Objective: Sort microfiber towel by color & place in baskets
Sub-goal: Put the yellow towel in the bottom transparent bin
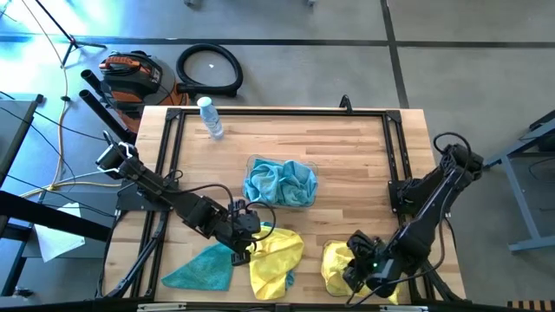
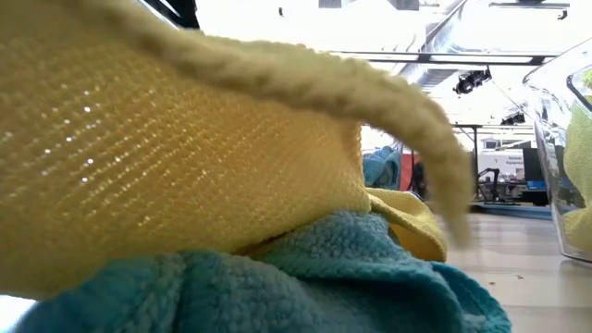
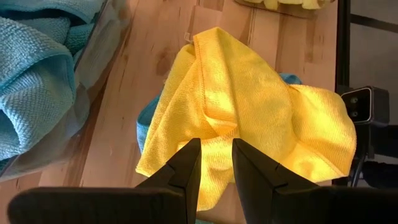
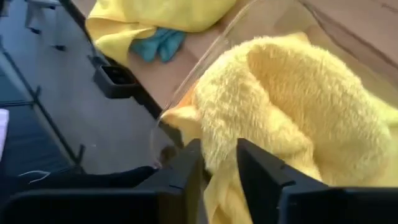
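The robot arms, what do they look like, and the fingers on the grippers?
Both arms are dark, jointed, with black cables looping along them. The left gripper has two black tapered fingers; the right gripper has the same blunt black pair. A small green light glows near the right wrist.

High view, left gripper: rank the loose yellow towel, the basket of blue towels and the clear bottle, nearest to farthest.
From the left gripper:
1. Loose yellow towel, right beside it at the front edge.
2. Basket of blue towels, mid-table.
3. Clear bottle, back left edge.
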Motion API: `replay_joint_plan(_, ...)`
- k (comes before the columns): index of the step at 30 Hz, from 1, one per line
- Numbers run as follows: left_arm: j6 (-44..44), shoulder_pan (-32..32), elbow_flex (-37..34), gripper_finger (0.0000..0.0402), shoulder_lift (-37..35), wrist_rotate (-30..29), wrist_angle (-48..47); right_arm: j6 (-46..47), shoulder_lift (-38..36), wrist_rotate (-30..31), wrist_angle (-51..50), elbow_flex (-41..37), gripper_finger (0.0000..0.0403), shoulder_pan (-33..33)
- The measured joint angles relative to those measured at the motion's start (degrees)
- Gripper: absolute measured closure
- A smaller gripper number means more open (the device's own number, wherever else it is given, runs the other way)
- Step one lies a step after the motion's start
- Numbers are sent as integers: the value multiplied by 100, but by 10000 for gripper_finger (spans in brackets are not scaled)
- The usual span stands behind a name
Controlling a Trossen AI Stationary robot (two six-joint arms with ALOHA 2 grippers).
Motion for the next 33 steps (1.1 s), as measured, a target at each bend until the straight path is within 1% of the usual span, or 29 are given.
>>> replay_joint_plan(3,0,0,0,324,0,-7,1,-119,184,-61,-72,0,351,-122)
replay_joint_plan(5,-1,0,0,324,0,-17,1,-183,368,-285,-230,0,384,-207)
replay_joint_plan(7,-5,0,0,324,0,-21,1,-203,592,-628,-379,0,397,-279)
replay_joint_plan(9,-20,0,0,324,0,-22,3,-227,816,-914,-461,0,391,-329)
replay_joint_plan(11,-44,0,0,324,0,-22,3,-243,1046,-1054,-468,0,388,-346)
replay_joint_plan(15,-48,0,0,324,0,-22,3,-281,1532,-1040,-456,11,400,-344)
replay_joint_plan(21,-52,0,0,324,0,-21,3,-183,2013,-970,-350,37,397,-339)
replay_joint_plan(24,-60,0,0,324,0,-20,7,-167,2042,-880,-238,29,396,-333)
replay_joint_plan(28,-59,0,0,324,0,-16,17,-129,1872,-681,-167,9,393,-288)
replay_joint_plan(33,-59,0,0,324,0,-4,22,131,1421,-306,-166,-11,363,-247)
